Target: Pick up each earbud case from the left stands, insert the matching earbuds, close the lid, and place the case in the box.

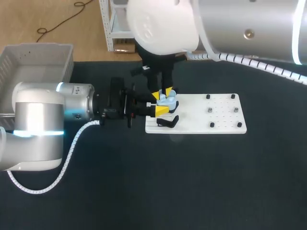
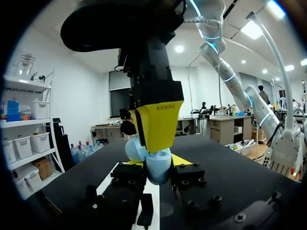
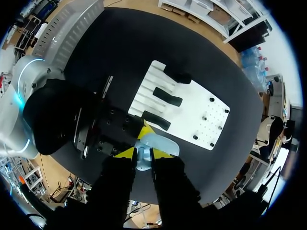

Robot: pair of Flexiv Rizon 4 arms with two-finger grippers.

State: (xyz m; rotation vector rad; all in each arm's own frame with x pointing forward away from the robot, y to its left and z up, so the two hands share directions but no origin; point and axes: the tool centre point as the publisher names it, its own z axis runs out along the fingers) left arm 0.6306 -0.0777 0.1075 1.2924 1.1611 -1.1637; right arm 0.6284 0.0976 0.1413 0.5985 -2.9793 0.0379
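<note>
Case [image 1: 168, 100] is clasped above the board [image 1: 218, 120] by left pincer [image 1: 160, 106] while right pincer [image 3: 143, 160] sets an earbud in it; lid closing is judged next.

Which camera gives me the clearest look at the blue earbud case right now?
Left wrist view: the earbud case is close and large, only its top behind the right gripper. Head view shows it tiny among yellow tips; right wrist view sees it from above, partly behind that gripper.

No text, label or number can be read; faint print on a yellow fingertip [image 2: 158, 122] of the right gripper [image 2: 153, 143] stays illegible
</note>
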